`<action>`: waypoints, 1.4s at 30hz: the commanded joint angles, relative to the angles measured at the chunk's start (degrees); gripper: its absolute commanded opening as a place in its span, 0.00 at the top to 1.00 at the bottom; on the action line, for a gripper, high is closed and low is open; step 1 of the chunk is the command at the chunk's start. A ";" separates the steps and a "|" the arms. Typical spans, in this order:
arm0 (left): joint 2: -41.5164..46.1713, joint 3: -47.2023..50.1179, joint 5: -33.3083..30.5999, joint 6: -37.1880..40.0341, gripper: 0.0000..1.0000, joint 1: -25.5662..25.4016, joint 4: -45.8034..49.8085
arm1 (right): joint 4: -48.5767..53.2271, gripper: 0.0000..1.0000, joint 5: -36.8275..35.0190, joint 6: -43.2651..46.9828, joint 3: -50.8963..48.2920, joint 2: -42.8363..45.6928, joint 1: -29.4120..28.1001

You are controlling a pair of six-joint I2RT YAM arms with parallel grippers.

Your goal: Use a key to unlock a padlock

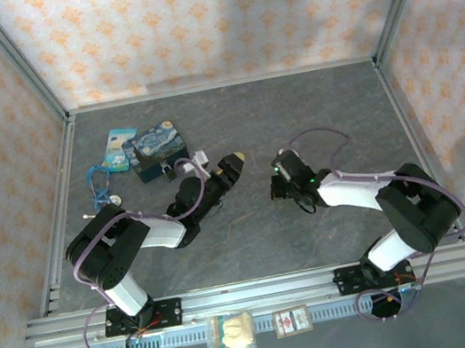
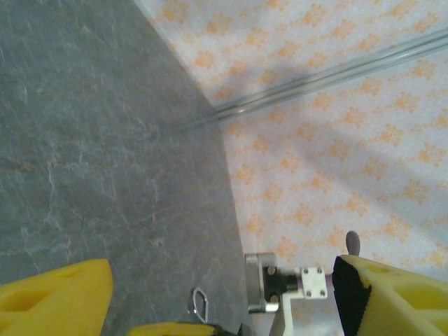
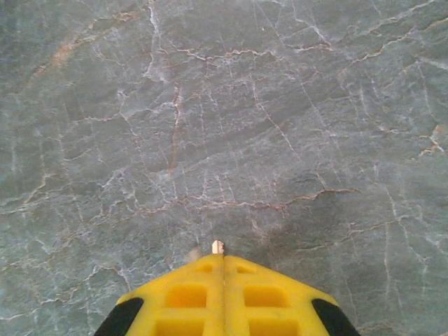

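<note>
**A:** where's each cam sitting?

**B:** top one's hanging high behind the arm bases (image 1: 140,316), looking down over the whole worktop (image 1: 234,129). left wrist cam's skimming low across it toward the patterned wall (image 2: 336,140). right wrist cam's staring almost straight down past the right hand (image 3: 224,260), super close. all three are sharing that grey stone surface.

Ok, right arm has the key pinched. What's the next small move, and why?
Probably ease the right gripper toward the left gripper. The key tip pokes from its shut fingers over the table, and the top view shows a gap between the grippers. Low between the left fingers shows a thin metal loop, perhaps the padlock; I can't confirm that.
</note>
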State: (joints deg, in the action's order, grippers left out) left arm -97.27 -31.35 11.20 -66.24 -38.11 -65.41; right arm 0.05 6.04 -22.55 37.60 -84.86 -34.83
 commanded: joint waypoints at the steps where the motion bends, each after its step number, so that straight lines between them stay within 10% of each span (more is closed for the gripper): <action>1: -1.48 0.77 0.84 -2.37 0.19 -0.44 -4.28 | -2.69 1.00 2.17 1.77 -1.66 1.94 1.14; 5: -2.00 0.66 0.81 -2.76 0.19 -0.50 -4.64 | 2.63 0.99 -1.36 0.99 0.04 -0.76 1.26; 14: 0.19 0.24 -1.07 -0.04 0.19 -0.29 -1.10 | 7.69 0.52 -2.03 -2.68 0.24 0.95 1.21; 42: 3.03 0.58 -2.14 1.90 0.19 1.28 1.68 | 14.11 0.50 -11.15 -8.72 6.34 -11.27 -5.39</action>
State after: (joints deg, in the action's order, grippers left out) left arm -95.98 -31.33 10.04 -65.91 -37.34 -63.86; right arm 12.51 -6.44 -30.87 43.55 -91.92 -39.64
